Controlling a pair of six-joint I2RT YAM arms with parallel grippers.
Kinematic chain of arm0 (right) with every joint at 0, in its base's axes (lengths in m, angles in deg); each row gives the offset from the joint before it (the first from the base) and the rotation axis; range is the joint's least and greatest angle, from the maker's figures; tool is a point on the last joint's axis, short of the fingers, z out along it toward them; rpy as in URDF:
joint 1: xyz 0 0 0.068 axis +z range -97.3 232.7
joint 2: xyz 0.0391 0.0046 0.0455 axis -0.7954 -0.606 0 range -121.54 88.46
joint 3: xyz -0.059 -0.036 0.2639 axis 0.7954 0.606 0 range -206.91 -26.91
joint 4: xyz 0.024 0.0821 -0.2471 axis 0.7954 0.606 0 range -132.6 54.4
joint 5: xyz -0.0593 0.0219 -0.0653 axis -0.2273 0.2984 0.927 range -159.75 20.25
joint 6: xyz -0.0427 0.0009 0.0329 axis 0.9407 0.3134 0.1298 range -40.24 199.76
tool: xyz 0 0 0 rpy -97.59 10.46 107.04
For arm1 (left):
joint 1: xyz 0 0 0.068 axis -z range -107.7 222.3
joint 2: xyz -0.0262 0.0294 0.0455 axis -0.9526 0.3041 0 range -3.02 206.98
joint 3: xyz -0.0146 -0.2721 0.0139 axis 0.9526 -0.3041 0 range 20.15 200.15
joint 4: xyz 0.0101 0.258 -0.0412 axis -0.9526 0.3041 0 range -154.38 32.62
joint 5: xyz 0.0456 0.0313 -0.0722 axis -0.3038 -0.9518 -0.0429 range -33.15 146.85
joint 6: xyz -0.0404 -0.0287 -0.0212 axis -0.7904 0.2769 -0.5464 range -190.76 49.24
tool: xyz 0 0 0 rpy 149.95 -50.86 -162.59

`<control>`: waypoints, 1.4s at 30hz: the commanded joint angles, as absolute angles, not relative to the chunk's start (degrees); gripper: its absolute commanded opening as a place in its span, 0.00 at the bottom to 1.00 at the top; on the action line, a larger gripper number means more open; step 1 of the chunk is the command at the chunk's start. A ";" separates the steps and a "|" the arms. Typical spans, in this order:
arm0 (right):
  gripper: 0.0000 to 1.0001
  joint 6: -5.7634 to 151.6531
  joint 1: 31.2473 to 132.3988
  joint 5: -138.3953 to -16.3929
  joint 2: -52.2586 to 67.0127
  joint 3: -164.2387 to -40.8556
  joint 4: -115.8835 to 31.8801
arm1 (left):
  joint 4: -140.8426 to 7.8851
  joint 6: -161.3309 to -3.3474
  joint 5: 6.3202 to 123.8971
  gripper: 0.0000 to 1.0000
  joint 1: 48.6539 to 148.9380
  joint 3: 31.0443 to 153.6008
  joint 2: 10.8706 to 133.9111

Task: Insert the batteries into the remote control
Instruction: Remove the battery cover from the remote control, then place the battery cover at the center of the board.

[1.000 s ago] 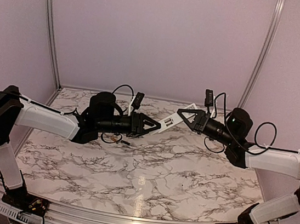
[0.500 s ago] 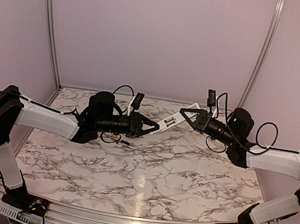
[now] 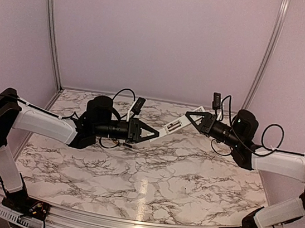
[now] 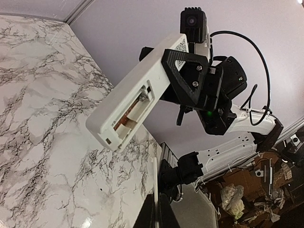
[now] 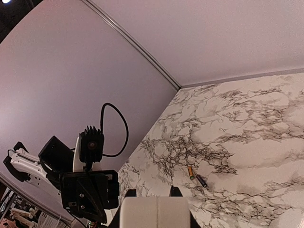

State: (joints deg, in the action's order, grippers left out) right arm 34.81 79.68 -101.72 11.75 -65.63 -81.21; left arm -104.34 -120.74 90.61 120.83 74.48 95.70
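A: Nearest to us is the marbled desk (image 3: 150, 175). Lying on it close together, near the left arm, are a yellowish battery (image 5: 190, 172) and a dark battery (image 5: 202, 181).

B: And the left hand (image 3: 156, 132)?

A: It's up off the desk and pointing right, fingers closed on the thin white battery cover. The hand's tip sits just beside the lower end of the remote control (image 3: 173, 126). From above I can't tell if they touch.

B: So the remote is in the air?

A: Yes, over the middle of the desk. It's tilted, low end to the left, high end towards the far right. The left wrist camera looks straight into the open battery bay (image 4: 133, 111) on its back, and metal contacts show inside.

B: Who has it?

A: The right hand (image 3: 190, 119), a little farther back. It's clamped on the remote's upper end, with one black finger lying across the back.

B: Behind them?

A: A plain lilac wall (image 3: 162, 36).
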 commanded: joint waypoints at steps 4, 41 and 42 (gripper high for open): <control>0.00 36.40 76.91 -102.82 12.35 -64.02 -80.09 | -86.10 -108.42 87.67 0.00 120.99 70.47 90.08; 0.00 42.88 76.82 -115.51 7.82 -67.66 -71.08 | -64.53 -97.27 77.73 0.46 121.17 69.50 97.11; 0.00 43.08 76.78 -115.54 7.71 -67.77 -70.31 | -62.64 -96.43 77.00 0.49 121.12 70.00 96.07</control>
